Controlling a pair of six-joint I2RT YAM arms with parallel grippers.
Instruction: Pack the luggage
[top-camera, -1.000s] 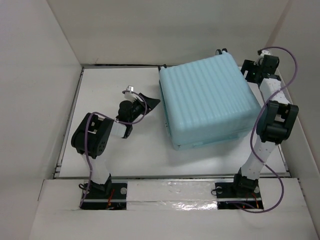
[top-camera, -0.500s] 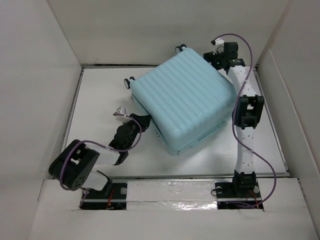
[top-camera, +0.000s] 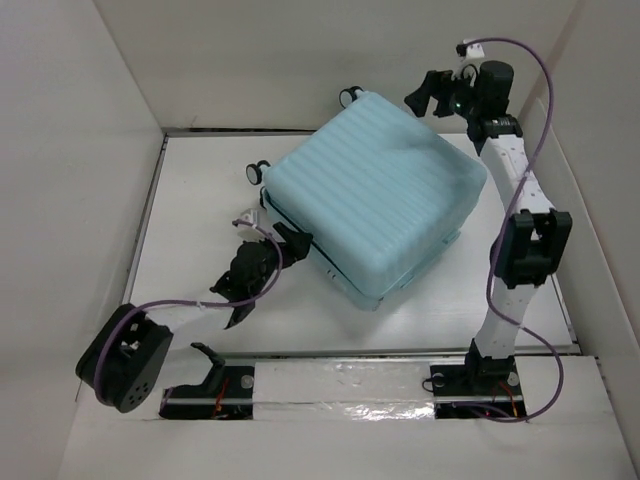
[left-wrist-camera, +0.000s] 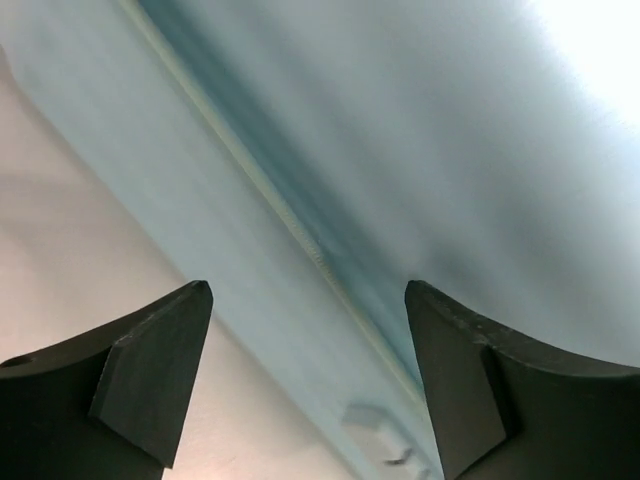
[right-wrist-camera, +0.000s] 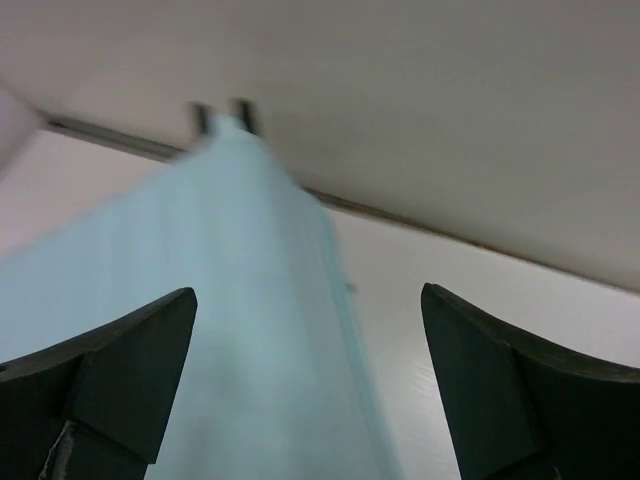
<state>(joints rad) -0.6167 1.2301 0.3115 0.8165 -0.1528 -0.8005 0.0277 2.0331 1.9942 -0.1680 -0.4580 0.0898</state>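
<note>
The luggage (top-camera: 375, 195) is a pale aqua ribbed hard-shell suitcase, lying closed and turned diagonally on the table, with two wheels (top-camera: 258, 170) showing at its far left side. My left gripper (top-camera: 272, 276) is open at its near-left side, facing the zipper seam. In the left wrist view the luggage side (left-wrist-camera: 400, 150) fills the space between the spread fingers of my left gripper (left-wrist-camera: 308, 290), blurred. My right gripper (top-camera: 432, 100) hangs open above the far right corner. The right wrist view looks down past my right gripper (right-wrist-camera: 308, 290) along the luggage (right-wrist-camera: 240, 340).
White walls close in the white table (top-camera: 200, 190) at the back and on both sides. A low ledge (top-camera: 340, 375) runs along the near edge by the arm bases. The right arm (top-camera: 525, 250) stands upright beside the luggage's right corner.
The luggage turned counterclockwise and slid left. My right gripper rose and swung over its far corner. My left arm folded back, its gripper shifted to the near-left side and opened wider.
</note>
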